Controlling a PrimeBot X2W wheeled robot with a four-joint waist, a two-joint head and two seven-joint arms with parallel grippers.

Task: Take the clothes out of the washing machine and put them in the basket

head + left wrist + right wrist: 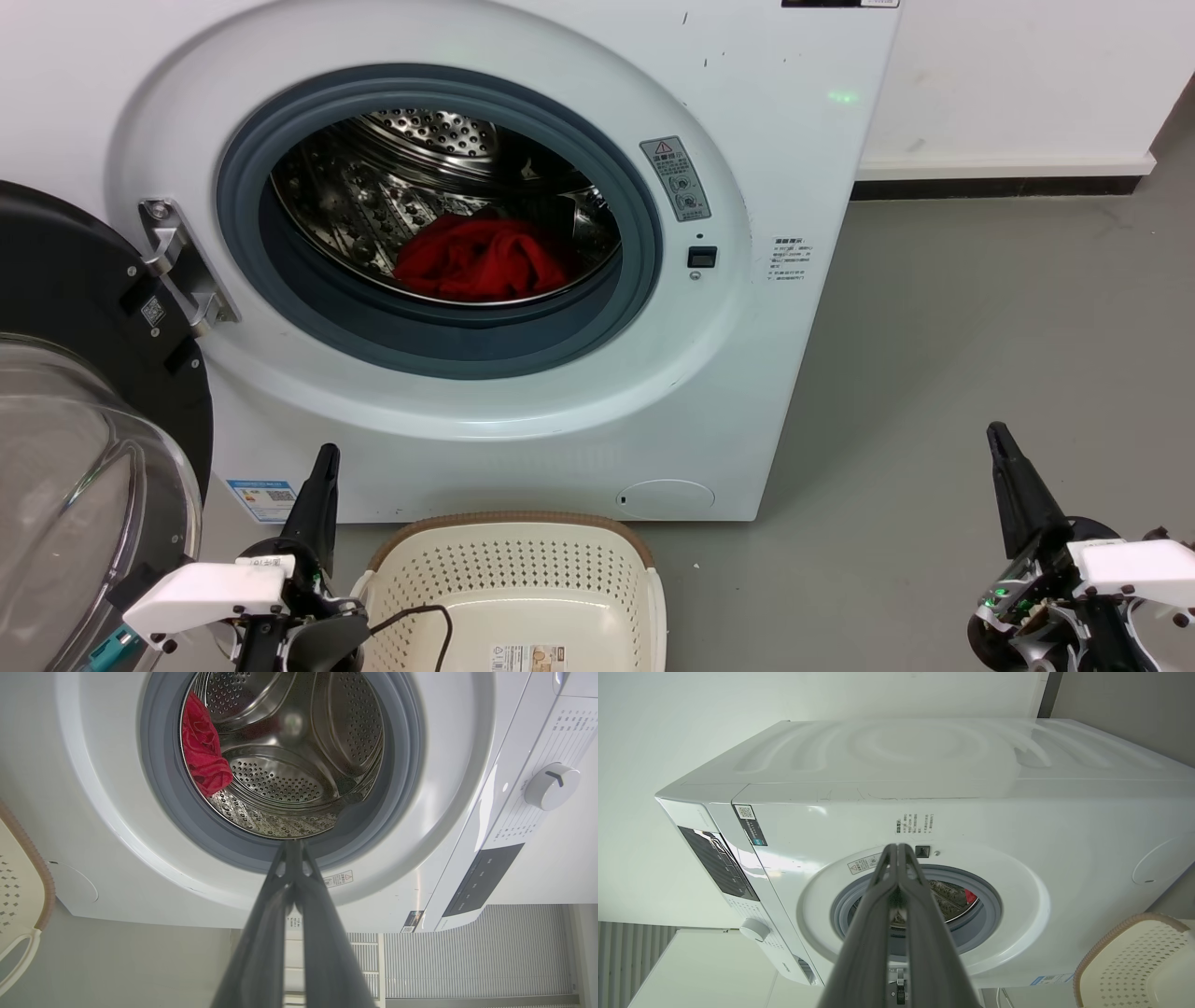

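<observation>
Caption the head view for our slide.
Red fabric clothes lie inside the open white front-loading washing machine, cream perforated plastic basket in front.

porthole (439,347) open, way in clear | door (65,271) swung out left | basket (509,519) set just below

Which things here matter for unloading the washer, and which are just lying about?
Job:
red clothes
washing machine
its open door
basket

Lying about:
warning sticker
energy label
control dial
skirting board
</observation>
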